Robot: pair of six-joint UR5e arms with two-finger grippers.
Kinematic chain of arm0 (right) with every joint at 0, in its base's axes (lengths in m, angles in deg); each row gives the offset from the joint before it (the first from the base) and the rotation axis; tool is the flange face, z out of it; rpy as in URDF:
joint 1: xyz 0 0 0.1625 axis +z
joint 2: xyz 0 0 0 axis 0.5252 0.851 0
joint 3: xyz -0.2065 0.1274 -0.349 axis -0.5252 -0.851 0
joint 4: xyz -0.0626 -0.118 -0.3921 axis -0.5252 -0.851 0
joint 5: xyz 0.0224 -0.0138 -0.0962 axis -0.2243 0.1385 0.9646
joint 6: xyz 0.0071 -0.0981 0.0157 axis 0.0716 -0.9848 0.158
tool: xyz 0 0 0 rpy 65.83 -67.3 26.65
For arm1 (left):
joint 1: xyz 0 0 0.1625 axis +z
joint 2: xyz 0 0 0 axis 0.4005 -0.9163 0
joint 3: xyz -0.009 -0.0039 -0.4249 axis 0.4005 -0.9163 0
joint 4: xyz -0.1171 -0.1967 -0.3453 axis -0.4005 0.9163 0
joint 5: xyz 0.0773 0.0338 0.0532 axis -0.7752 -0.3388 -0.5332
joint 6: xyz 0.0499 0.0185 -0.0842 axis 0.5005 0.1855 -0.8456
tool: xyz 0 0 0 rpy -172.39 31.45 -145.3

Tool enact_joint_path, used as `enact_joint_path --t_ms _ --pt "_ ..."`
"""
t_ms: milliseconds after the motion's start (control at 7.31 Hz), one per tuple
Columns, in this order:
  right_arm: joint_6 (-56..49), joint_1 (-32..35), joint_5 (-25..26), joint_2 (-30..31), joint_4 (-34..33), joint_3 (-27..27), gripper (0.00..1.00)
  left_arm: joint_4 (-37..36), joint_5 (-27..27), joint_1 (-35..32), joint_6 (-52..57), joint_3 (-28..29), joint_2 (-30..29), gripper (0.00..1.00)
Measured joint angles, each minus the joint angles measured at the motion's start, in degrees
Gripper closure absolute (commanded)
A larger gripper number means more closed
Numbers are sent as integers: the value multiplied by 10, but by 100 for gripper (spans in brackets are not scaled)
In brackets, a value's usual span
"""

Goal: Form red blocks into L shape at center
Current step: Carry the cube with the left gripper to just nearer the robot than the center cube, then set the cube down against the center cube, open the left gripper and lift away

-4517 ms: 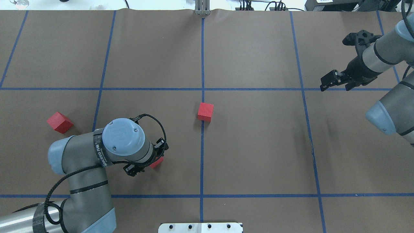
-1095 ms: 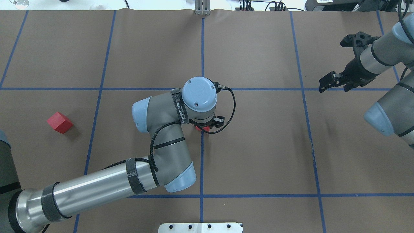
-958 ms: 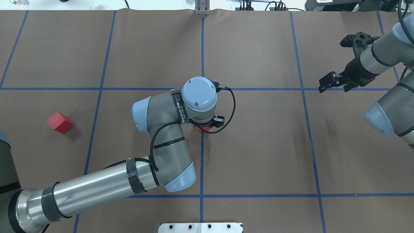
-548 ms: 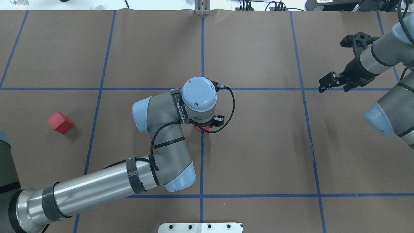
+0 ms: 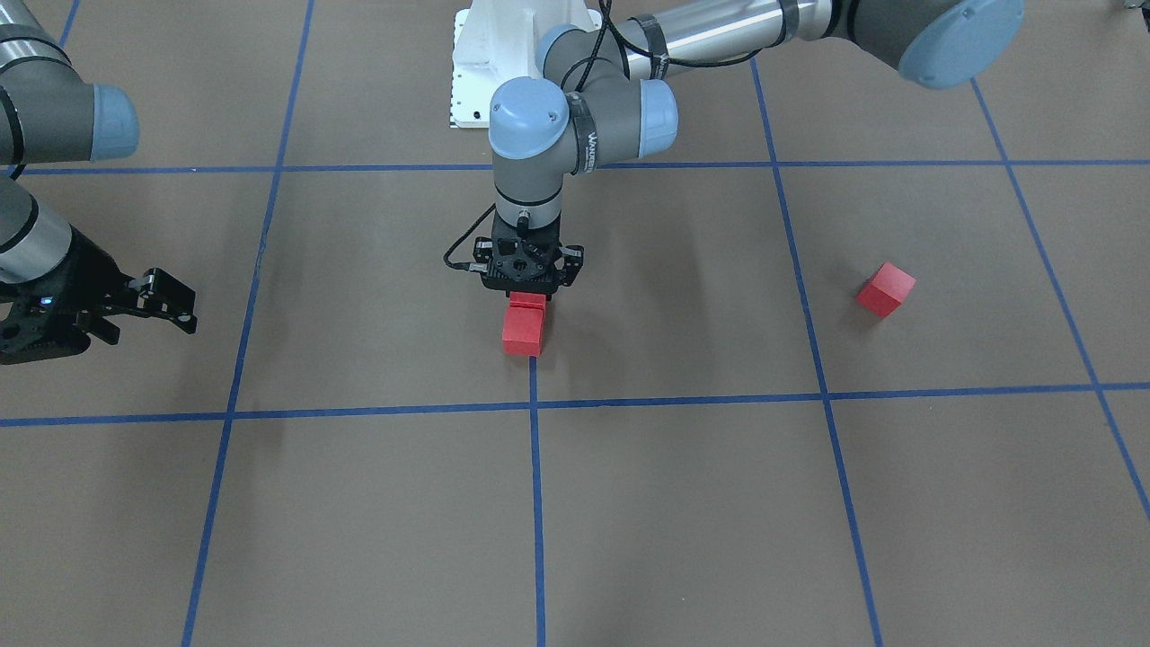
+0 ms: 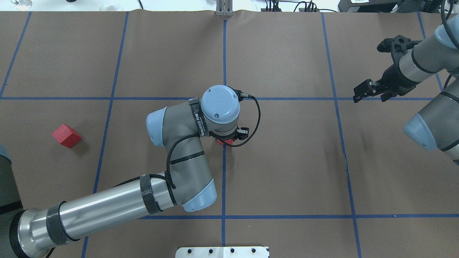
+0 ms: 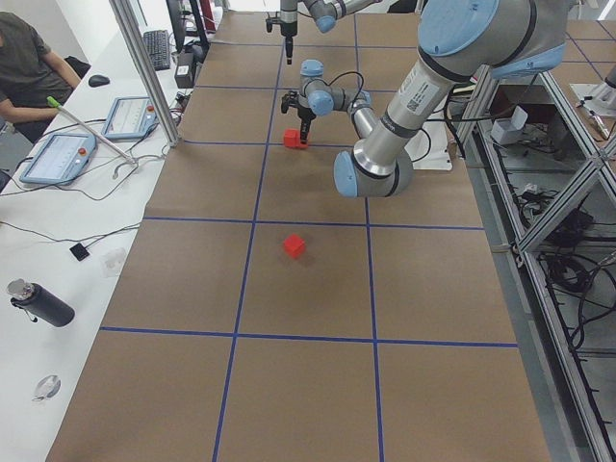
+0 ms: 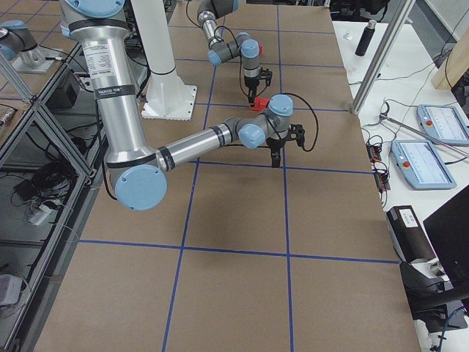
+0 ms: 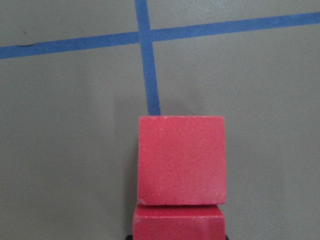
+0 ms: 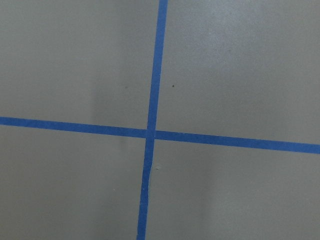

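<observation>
Our left gripper (image 5: 528, 288) is pinched narrow on one red block (image 9: 177, 223). It holds that block low, touching a second red block (image 9: 181, 160) just beyond its fingertips, on the center tape line (image 9: 147, 75). The third red block (image 5: 885, 289) lies well off to its side. We judge an uneven release could twist the held block askew or nudge its neighbour off the line.

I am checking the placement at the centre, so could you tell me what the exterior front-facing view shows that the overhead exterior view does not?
Only the front-facing view shows the front red block touching the rear red block, which sits right under the left gripper, both on the middle tape line. Only the overhead view shows cables beyond the table's far edge; its left wrist hides most of both blocks. Both show the third red block lying apart and the right gripper hovering aside.
</observation>
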Motion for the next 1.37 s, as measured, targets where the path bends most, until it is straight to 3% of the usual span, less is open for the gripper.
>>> enact_joint_path --t_ms 1095,1232,1369 --pt "1 0 0 0 0 2 1 6 0 -1 2 4 0 100" --pt "1 0 0 0 0 2 1 6 0 -1 2 4 0 91" --pt "2 0 0 0 0 2 1 7 0 -1 2 5 0 75"
